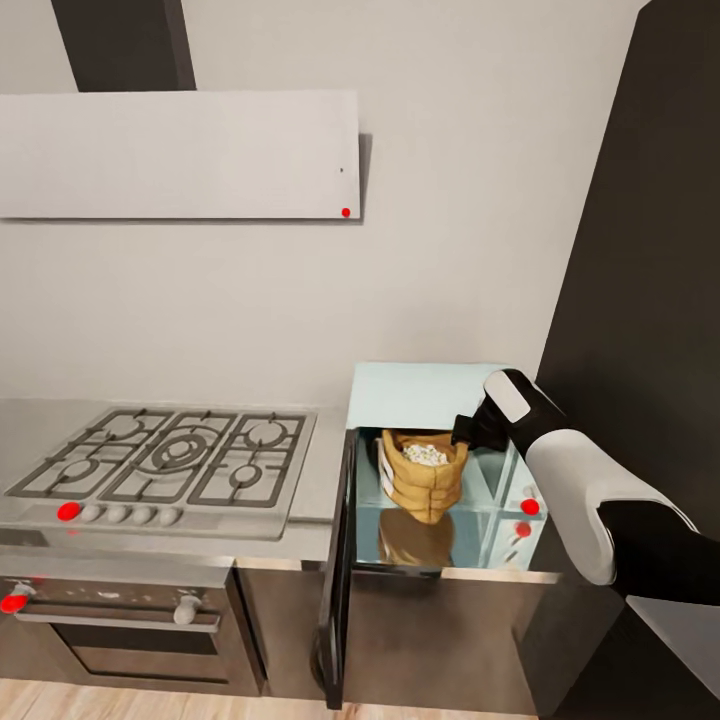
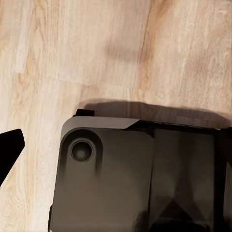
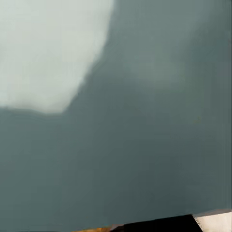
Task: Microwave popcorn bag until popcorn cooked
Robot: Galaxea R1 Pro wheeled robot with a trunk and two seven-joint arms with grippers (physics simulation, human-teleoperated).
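The pale-blue microwave (image 1: 420,392) stands right of the hob, its dark door (image 1: 338,560) swung open to the left. Inside sits the tan popcorn bag (image 1: 425,492), upright, its mouth holding white popcorn (image 1: 426,455); its reflection shows on the glossy floor below. My right arm reaches into the cavity from the right, and the right gripper (image 1: 466,432) is at the bag's right rim; the jaws' state is hidden. In the right wrist view I see the microwave's blue-grey inner wall (image 3: 145,121). A black fingertip (image 2: 9,150) of my left gripper hangs over the wooden floor (image 2: 72,48).
The steel gas hob (image 1: 170,455) with black grates lies left of the microwave, over a built-in oven (image 1: 120,630). The grey countertop (image 1: 318,490) runs between them. A range hood (image 1: 180,155) hangs above. A tall dark cabinet (image 1: 640,300) walls the right side. My dark base (image 2: 125,179) is below the left wrist.
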